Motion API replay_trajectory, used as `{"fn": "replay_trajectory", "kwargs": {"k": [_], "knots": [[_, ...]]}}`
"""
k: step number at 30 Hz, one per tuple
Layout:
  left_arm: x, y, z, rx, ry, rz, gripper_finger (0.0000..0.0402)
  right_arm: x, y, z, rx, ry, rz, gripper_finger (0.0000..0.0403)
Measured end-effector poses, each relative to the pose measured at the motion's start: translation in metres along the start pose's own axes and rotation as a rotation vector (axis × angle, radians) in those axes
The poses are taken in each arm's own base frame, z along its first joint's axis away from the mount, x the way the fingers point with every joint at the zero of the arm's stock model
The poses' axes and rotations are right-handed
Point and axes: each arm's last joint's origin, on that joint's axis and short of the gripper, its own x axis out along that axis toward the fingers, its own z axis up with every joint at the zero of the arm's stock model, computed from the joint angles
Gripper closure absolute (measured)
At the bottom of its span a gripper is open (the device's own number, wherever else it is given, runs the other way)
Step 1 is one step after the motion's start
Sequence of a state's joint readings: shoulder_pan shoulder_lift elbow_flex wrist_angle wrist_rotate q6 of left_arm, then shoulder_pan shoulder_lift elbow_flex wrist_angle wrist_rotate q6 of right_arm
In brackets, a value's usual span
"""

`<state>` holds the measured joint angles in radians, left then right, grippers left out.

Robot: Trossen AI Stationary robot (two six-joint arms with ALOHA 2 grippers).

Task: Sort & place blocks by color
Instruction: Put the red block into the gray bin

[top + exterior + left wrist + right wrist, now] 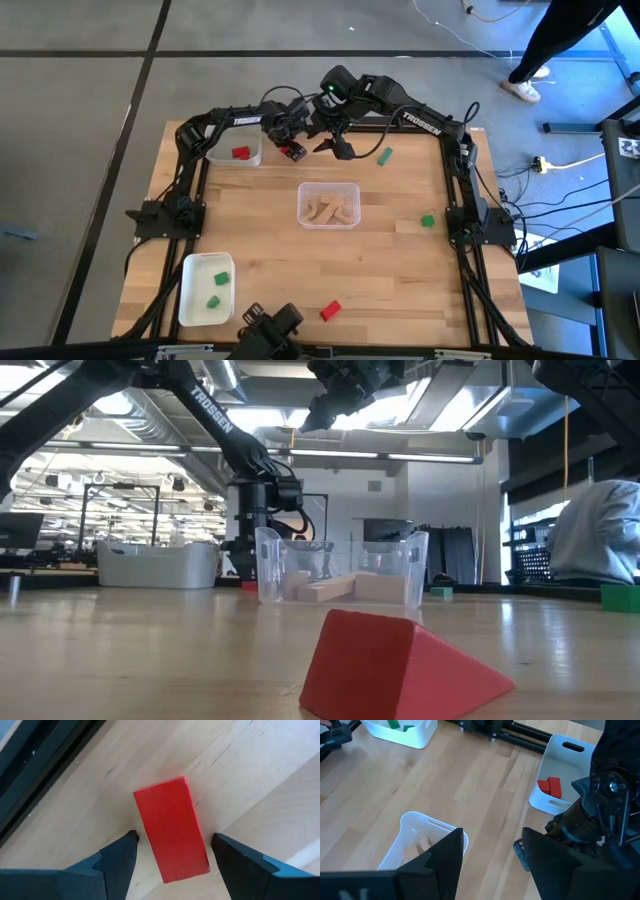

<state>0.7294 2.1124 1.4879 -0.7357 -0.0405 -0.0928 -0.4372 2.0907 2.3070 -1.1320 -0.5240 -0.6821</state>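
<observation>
My left fingers (172, 855) hang spread wide over a red block (171, 827) that lies flat on the bare wooden surface (400, 270), one dark tip on each long side and neither one touching it. The block is a plain oblong, its long axis running away from my wrist and slanted a little between the two tips. In the high view it (293, 152) sits near the far edge of the surface, just beside the white tray (252, 157) that already holds a red piece (240, 153). The black frame rail runs close behind, so there is little room on that side, while toward the middle the wood lies open. My right fingers (338, 146) hover open and empty close by, raised above the surface, well above the clear tray (340, 565). That clear tray (329, 205) stands mid-surface with light-wood blocks (330, 210) inside. A green block (385, 155) lies beyond my right fingers near the far edge, another green block (428, 221) rests toward the right rail, and a red wedge (330, 310) sits alone near the front edge. The white tray at front left (190, 300) carries two green pieces (221, 279). Between the trays the wood is broad and free.
</observation>
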Motion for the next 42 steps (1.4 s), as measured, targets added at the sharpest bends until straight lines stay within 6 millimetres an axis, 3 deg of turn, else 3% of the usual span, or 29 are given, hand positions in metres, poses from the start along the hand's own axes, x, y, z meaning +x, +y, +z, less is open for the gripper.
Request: {"fn": "replay_trajectory", "kwargs": {"k": [34, 38, 42], "knots": [[-0.001, -0.018, -0.004, 0.012, 0.006, 0.048, 0.0277, 0.0, -0.001, 0.001, -0.008, -0.01, -0.008, 0.0198], [-0.008, -0.02, 0.001, 0.031, 0.042, 0.031, 0.0277, 0.0, -0.001, 0.001, -0.007, -0.01, -0.008, 0.0198], [-0.03, -0.022, 0.014, 0.078, 0.029, 0.018, 0.0277, 0.0, -0.001, 0.001, -0.008, -0.01, -0.008, 0.0199]]}}
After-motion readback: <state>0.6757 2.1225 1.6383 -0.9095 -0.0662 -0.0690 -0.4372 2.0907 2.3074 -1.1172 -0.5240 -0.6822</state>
